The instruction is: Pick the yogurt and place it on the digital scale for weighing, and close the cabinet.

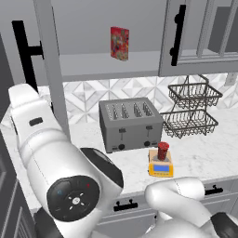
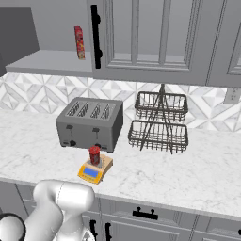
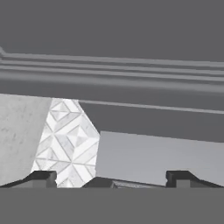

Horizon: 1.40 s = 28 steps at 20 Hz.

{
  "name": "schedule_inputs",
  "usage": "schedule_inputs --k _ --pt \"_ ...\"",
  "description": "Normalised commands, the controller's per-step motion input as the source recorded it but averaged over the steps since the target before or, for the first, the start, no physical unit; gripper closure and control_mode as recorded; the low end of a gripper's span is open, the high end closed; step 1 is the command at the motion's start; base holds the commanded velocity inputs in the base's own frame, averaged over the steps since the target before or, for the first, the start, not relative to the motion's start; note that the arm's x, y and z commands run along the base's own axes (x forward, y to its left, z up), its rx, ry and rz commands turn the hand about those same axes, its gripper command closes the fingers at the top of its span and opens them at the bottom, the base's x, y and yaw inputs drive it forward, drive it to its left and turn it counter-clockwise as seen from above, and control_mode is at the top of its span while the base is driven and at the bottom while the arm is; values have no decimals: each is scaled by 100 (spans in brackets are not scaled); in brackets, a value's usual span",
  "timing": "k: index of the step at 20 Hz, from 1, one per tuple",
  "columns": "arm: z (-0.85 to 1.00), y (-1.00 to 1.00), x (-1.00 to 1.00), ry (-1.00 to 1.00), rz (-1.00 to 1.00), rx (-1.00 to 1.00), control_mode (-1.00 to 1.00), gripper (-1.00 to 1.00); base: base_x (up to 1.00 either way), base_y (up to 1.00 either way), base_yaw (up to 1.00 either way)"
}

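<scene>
Near the front edge of the marble counter, the yogurt point(image 1: 163, 150) is seen upright on the digital scale point(image 1: 161, 166), while the gripper point(image 3: 111, 178), fingers spread and empty, is pointed at the cabinet point(image 1: 51, 69), whose door is left open.

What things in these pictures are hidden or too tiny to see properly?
- Numbers on the digital scale: display too small in both base views.
- Markings on the yogurt: too small to read.
- Pattern on the red box in the cabinet: too small.
- Left part of the counter, left base view: hidden behind the robot's white arm.
- The pincer, hand view: fingertips cut off at the bottom edge.
</scene>
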Motion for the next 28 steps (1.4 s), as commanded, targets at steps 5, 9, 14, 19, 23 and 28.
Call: schedule_inputs --k 5,9,14,19,23,28 --pt "-35 -60 100 0 0 0 -100 -100 0 0 0" --pt "-34 -92 100 0 -1 0 -100 -100 0 0 0" --pt "-17 -92 100 0 -4 1 -100 -100 0 0 0" --pt "-9 -73 100 0 -3 4 -100 -100 0 0 0" --pt "0 -71 100 0 -3 7 -100 -100 0 0 0" --pt "-3 -83 100 0 -1 11 -100 -100 0 0 0"
